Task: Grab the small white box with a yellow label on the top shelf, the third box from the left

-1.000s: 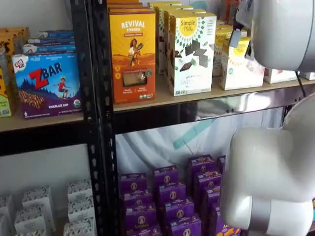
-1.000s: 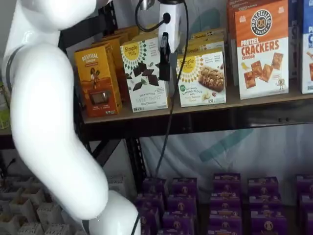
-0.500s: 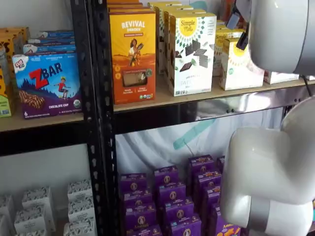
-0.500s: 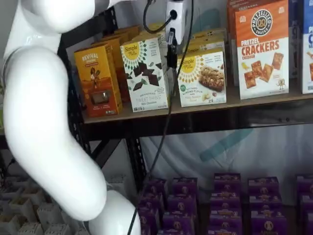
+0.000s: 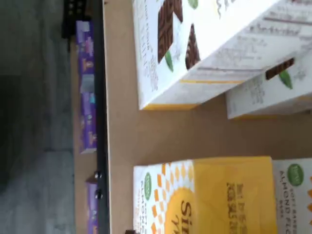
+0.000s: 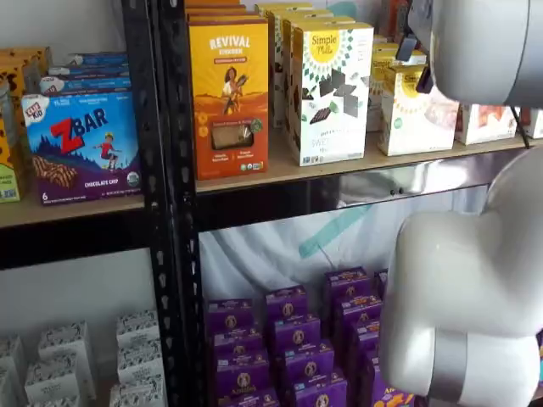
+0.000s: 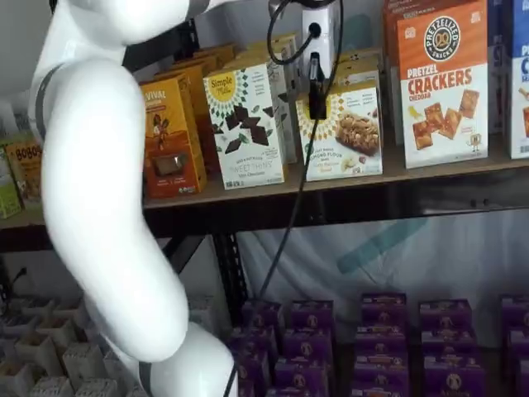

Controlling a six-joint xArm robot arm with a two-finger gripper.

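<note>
The small white box (image 7: 343,132), with a round yellow label, stands on the top shelf (image 7: 430,169) in both shelf views; the arm covers part of the small white box (image 6: 416,114). My gripper (image 7: 316,89) hangs just in front of the box's left upper corner, its white body above and one black finger seen side-on. Its jaws stand wide with nothing in them. The wrist view looks down on the box's yellow top (image 5: 224,195) and the tan plank (image 5: 146,131).
A taller white box with chocolate pieces (image 7: 245,124) stands just left of the gripper, with an orange Revival box (image 7: 169,136) beyond it. A pretzel cracker box (image 7: 442,83) stands to the right. Purple boxes (image 7: 380,339) fill the lower shelf. My white arm (image 7: 107,207) fills the left foreground.
The gripper has moved right along the shelf front, from the taller chocolate box to the small white box's left corner. The arm has followed. No box has moved.
</note>
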